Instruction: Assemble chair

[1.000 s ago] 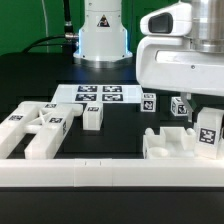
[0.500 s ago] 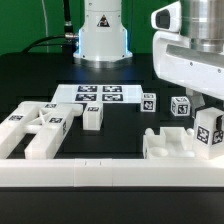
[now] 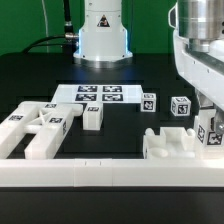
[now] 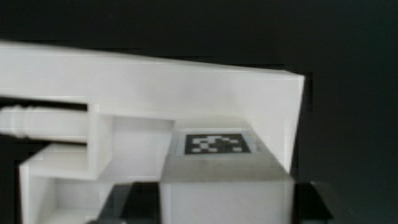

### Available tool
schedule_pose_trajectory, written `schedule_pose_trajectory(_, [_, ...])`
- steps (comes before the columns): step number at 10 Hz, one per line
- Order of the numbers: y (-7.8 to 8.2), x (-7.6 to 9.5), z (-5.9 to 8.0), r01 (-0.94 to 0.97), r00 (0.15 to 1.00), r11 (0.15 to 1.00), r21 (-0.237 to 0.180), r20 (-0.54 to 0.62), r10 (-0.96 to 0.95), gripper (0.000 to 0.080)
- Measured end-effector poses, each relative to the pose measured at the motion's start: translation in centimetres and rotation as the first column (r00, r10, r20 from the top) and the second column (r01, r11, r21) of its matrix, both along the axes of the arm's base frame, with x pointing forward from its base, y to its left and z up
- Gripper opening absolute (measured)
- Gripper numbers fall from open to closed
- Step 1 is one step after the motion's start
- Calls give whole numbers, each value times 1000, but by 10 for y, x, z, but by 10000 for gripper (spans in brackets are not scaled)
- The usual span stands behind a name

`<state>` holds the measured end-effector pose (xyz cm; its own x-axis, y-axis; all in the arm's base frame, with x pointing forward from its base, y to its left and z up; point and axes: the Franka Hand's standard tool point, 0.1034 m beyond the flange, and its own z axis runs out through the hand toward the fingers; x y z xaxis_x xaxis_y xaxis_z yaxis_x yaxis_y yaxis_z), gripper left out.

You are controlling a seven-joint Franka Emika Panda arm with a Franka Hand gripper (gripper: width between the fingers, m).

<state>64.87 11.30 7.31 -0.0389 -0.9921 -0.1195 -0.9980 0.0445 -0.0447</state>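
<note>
At the exterior frame's right edge, the pincer (image 3: 210,120) clamps a white tagged chair part (image 3: 211,135) beside another white piece (image 3: 167,147).

A robotics lab. The thin white marker board (image 3: 100,95) with printed tags lies on a matte black table (image 3: 30,78) before a white robot base (image 3: 103,35).

Matt white plastic chair parts (image 3: 40,128)

The pincer (image 4: 217,205) shows only as dark slivers at the wrist view's edge; it grips a white part. The part (image 4: 178,90) between them is blurred and cut off, its tag (image 4: 217,143) clearly visible. In the exterior view the arm (image 3: 200,60) runs off the frame, the pincer indistinct.
</note>
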Motion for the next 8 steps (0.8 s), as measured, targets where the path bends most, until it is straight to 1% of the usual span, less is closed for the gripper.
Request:
schedule_pose_trajectory(1, [0,0,0,54,999,999,7,-4,-54,289])
schedule_pose_trajectory(3, [0,0,0,60,998,998,8,-5,-60,289])
schedule_pose_trajectory(4, [0,0,-1,55,998,998,8,-6,-55,430])
schedule_pose_trajectory(5, [0,-1,-1,4,1000,1000,6,-4,-4,430])
schedule_pose_trajectory(6, [-1,-2,-1,-67,998,998,6,-13,67,590])
schedule_pose_trajectory(7, [0,-3,-1,-118,993,993,4,-7,118,631])
schedule_pose_trajectory(8, [0,-3,-1,-200,980,980,0,3,200,631])
